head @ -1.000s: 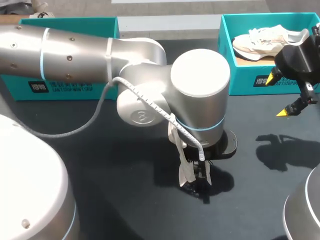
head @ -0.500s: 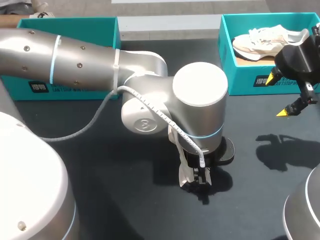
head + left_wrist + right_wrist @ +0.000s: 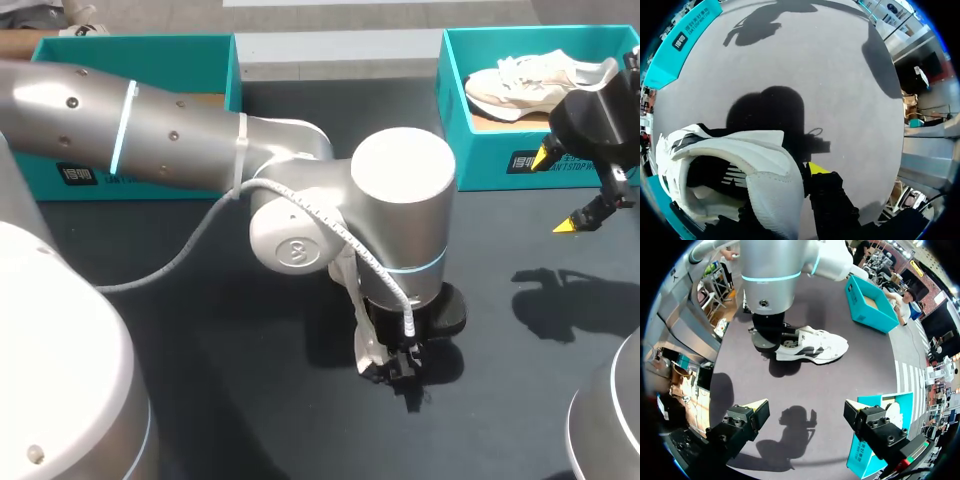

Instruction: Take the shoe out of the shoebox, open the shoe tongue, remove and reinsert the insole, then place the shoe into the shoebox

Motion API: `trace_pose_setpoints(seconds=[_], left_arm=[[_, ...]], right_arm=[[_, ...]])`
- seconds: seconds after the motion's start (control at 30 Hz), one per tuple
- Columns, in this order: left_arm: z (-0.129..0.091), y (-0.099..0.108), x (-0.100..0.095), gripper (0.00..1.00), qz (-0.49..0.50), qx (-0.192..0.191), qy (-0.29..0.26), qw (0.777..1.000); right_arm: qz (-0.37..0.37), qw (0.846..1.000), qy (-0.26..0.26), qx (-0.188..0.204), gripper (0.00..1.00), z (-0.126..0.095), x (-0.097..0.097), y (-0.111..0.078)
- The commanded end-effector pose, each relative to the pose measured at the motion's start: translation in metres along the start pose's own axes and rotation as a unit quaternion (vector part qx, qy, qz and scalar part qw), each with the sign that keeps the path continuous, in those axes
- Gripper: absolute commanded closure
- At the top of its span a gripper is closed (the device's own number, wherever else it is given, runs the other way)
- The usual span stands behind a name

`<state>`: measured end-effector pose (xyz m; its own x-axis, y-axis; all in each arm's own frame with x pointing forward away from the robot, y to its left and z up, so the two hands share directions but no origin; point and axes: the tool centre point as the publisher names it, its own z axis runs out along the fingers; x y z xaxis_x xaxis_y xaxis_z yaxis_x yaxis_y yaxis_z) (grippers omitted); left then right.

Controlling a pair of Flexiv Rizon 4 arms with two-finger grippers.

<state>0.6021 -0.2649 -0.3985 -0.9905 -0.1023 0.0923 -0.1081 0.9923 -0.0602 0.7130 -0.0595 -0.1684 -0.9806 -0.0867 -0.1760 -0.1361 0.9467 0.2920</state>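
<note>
L tool (image 3: 400, 372), clamping shoe (image 3: 815, 346) heel, shifted slightly; R tool (image 3: 556, 190) unmoved.

Robot lab, prob.: 2 silver arms (image 3: 180, 140) at a dark table (image 3: 250, 400) w/ 2 teal shoeboxes (image 3: 490, 165).

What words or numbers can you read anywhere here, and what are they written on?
Right shoebox, front label: white print, "得物" and "CAN'T STOP".
Left shoebox, front label: white print, "得物" and "CAN'T STOP".
Left arm's joint cap: a raised mark, not readable.
Shoe: dark stripes only, no letters visible.
Nothing else can be quoted.
</note>
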Motion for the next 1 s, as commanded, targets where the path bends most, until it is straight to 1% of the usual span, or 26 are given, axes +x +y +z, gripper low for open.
trace_pose_setpoints(seconds=[0.03,0.1,0.13,0.17,0.27,0.33,0.53,0.63,0.73,0.87,0.9,0.97,1.0], left_arm=[[0.004,0.007,-0.007,1.00,-0.002,0.009,0.029,1.000],[0.003,0.008,-0.005,1.00,-0.003,0.013,0.048,0.999],[0.002,0.009,-0.003,1.00,0.001,0.007,0.055,0.998],[-0.001,0.009,0.000,1.00,0.005,0.014,0.064,0.998],[-0.014,0.014,0.006,1.00,0.018,0.014,0.078,0.997],[-0.029,0.019,0.008,1.00,0.025,0.006,0.085,0.996],[-0.080,0.040,0.008,1.00,0.039,-0.007,0.093,0.995],[-0.107,0.050,0.006,1.00,0.051,-0.023,0.081,0.995],[-0.135,0.060,0.004,1.00,0.066,-0.024,0.079,0.994],[-0.174,0.072,0.002,1.00,0.085,-0.007,0.083,0.993],[-0.184,0.075,0.001,1.00,0.091,-0.010,0.075,0.993],[-0.202,0.082,0.000,1.00,0.101,-0.007,0.076,0.992],[-0.211,0.085,0.000,1.00,0.108,-0.012,0.072,0.991]], right_arm=[[0.000,1.000,0.002,0.002,0.00,0.001,-0.002,0.001],[0.000,1.000,0.002,0.002,0.00,0.001,-0.002,0.001],[0.000,1.000,0.002,0.002,0.00,0.001,-0.002,0.001],[0.000,1.000,0.002,0.002,0.00,0.001,-0.002,0.001],[0.000,1.000,0.002,0.002,0.00,0.001,-0.002,0.001],[0.000,1.000,0.002,0.002,0.00,0.001,-0.002,0.001],[0.000,1.000,0.002,0.002,0.00,0.001,-0.002,0.001],[0.000,1.000,0.002,0.002,0.00,0.001,-0.002,0.001],[0.000,1.000,0.002,0.002,0.00,0.001,-0.002,0.001],[0.000,1.000,0.002,0.002,0.00,0.001,-0.002,0.001],[0.000,1.000,0.002,0.002,0.00,0.001,-0.002,0.001],[0.000,1.000,0.002,0.002,0.00,0.001,-0.002,0.001],[0.000,1.000,0.002,0.002,0.00,0.001,-0.002,0.001]])
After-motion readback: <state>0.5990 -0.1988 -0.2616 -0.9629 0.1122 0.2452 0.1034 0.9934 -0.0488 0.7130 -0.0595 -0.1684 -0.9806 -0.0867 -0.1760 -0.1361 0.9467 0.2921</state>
